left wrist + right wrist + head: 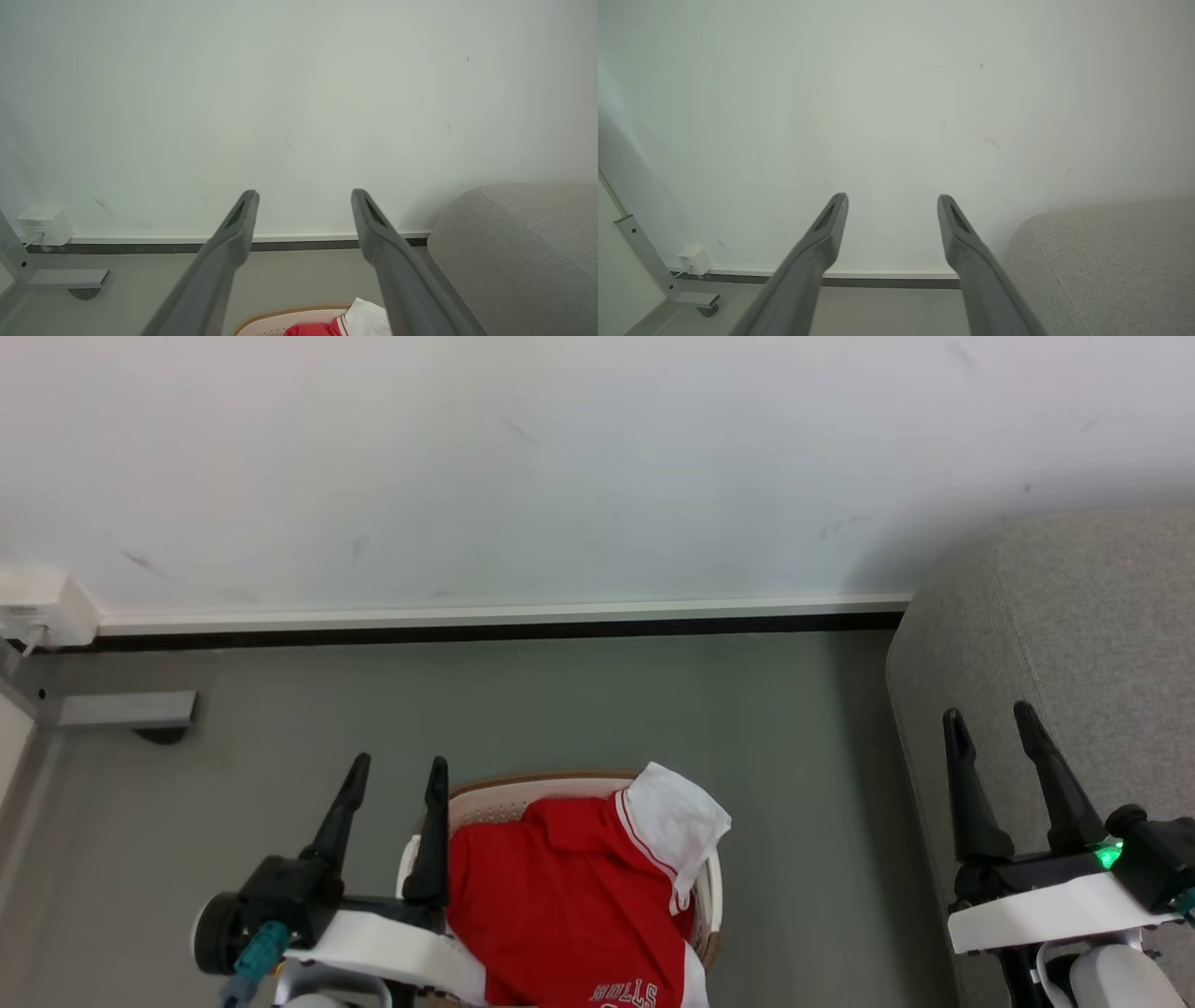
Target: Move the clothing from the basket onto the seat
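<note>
Home-like room with sofa (1074,644) and laundry basket (504,801)

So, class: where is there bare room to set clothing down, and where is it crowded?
Free: the sofa seat by the right claw; the floor between basket and wall. Crowded: the basket, heaped with red clothing, left claw beside it.

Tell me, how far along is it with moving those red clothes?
Nothing looks done: the clothing lies in the basket, none on the visible seat. Nothing is in hand; the left claw and right claw are open and empty. Every garment remains to move.
</note>
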Available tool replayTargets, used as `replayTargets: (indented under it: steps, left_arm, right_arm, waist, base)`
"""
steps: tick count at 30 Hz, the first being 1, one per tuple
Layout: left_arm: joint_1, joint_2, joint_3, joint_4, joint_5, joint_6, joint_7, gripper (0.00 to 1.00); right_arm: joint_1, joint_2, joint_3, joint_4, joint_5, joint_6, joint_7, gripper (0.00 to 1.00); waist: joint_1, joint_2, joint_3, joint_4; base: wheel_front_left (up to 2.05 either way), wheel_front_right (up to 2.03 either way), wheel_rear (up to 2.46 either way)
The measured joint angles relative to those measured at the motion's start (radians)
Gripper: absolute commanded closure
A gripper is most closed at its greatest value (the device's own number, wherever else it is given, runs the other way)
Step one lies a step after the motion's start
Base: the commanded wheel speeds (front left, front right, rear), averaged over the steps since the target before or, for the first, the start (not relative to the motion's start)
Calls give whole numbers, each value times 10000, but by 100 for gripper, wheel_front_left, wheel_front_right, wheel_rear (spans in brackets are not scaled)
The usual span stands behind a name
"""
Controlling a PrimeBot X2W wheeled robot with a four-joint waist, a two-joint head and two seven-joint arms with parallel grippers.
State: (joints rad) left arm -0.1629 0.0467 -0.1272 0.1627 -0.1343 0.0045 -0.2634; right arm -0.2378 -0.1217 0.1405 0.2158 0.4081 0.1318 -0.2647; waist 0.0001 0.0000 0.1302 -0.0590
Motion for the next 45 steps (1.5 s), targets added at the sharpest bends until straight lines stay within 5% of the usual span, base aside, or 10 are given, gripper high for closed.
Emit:
replayTargets:
  steps: [19, 45]
  left_arm:
    - [-2013, 2, 157, 1030, 104, -403, -8, 0]
    - [-4967, 6, 339, 6424, 142, -909, -8, 0]
  right_arm:
    - [-1355, 46, -533, -1183, 46, 0, -2, 0]
    - [-2536, 564, -826, -2476, 761, 0, -2, 0]
  waist:
    - [2, 0, 2626, -446]
    - [1, 0, 4994, -1525]
  base:
    - [0, 0, 0]
    - [0, 0, 0]
